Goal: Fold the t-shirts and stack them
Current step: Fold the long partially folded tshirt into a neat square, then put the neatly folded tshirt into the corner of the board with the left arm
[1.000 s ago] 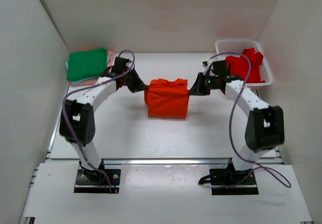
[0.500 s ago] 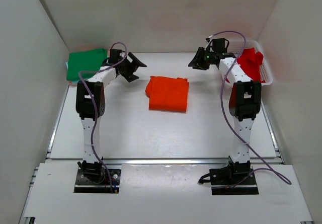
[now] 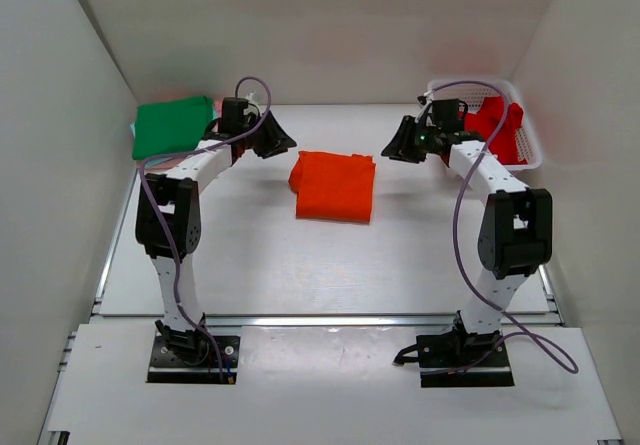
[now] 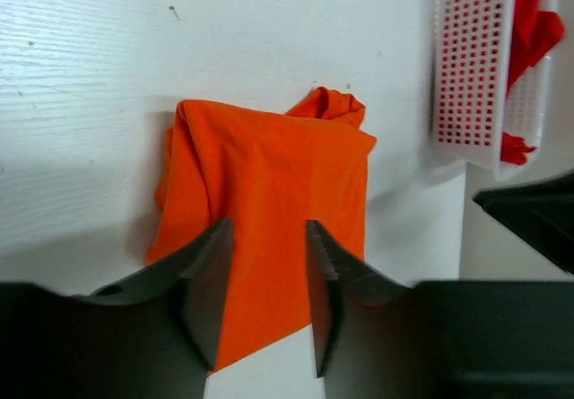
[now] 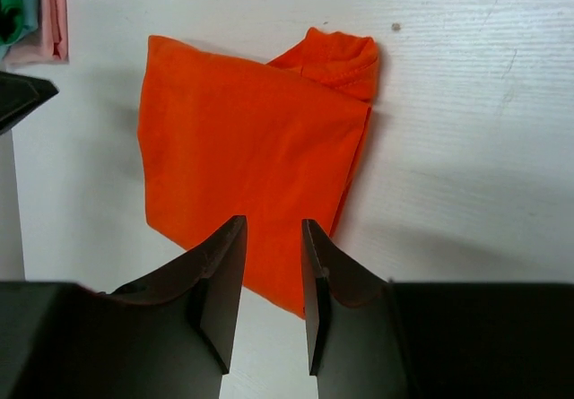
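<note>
Orange t-shirt lies folded flat on the table. It's a rough rectangle w/ one bunched bit poking out at a corner.

Round it:
- Green t-shirt, folded, is well off to its left and further back. It sits on a pink t-shirt whose edge shows in the R wrist view.
- White mesh basket is well off to its right and further back, w/ a red t-shirt crumpled inside.
- In the top view the L arm crosses the green t-shirt's corner nearest the orange one. The R arm and its purple cable cross the basket's wall on the orange t-shirt's side.

L gripper hangs near the orange t-shirt's back left corner, raised, not touching. R gripper does likewise near the back right corner. In both wrist views the jaws stand part-way apart w/ nothing btwn them, and orange cloth shows through the gap below.

Vs 1 s ago: both grippers were pinched on the orange t-shirt's upper corners, cloth held up btwn them. Now they've let go and it lies flat.

Vs 0.5 s ago: orange t-shirt is in the same spot and shape. Both arms have re-posed, elbows lower and further out, and the R gripper is nearer the orange t-shirt. Green t-shirt, basket and red t-shirt are unmoved.
</note>
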